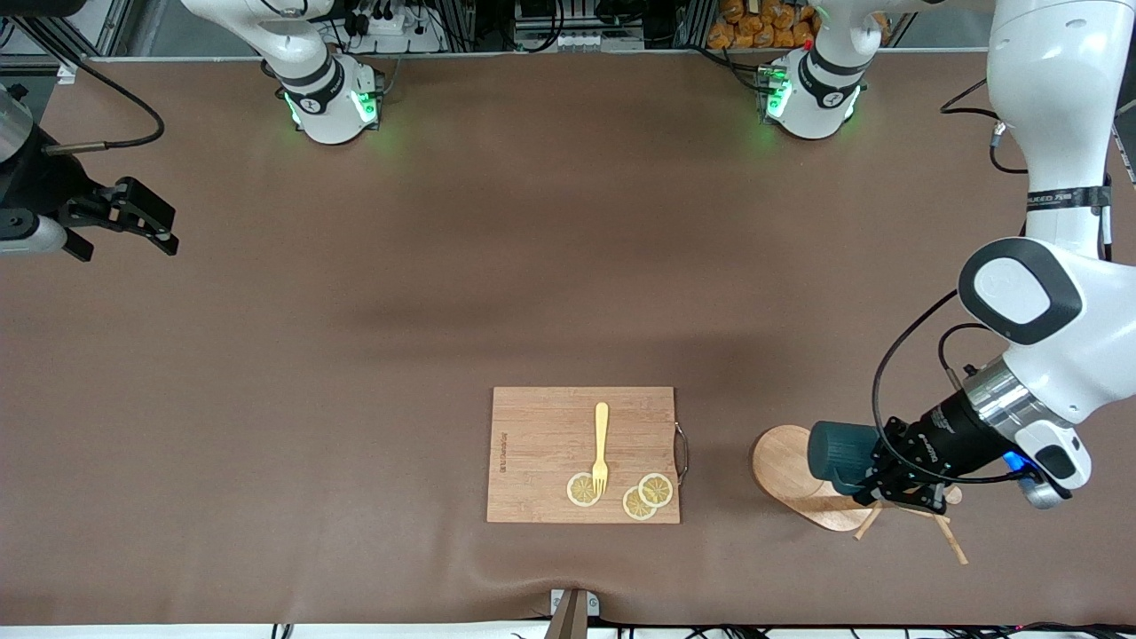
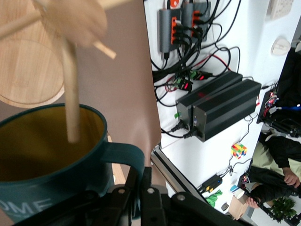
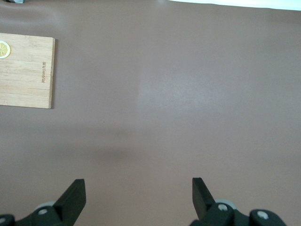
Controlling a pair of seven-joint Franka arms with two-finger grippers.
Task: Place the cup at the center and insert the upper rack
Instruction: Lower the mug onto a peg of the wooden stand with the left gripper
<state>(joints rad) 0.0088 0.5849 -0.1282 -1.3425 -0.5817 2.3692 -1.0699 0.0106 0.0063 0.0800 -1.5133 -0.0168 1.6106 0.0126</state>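
- The left gripper [image 1: 874, 475] is over the mug tree [image 1: 790, 475] at the left arm's end of the table. Its jaws are closed on the handle of the cup [image 1: 841, 454], a dark teal mug held tilted on its side above the tree's oval wooden base.
- In the left wrist view, the cup [image 2: 51, 155] shows its yellowish inside, with one of the tree's thin pegs [image 2: 71, 94] reaching into its mouth.
- The right gripper [image 1: 133, 217] waits above bare table at the right arm's end, its jaws spread wide and holding nothing.
- A wooden cutting board [image 1: 541, 444] lies near the middle of the table, close to the front camera. It carries a yellow fork [image 1: 601, 448] and three lemon slices [image 1: 646, 497].
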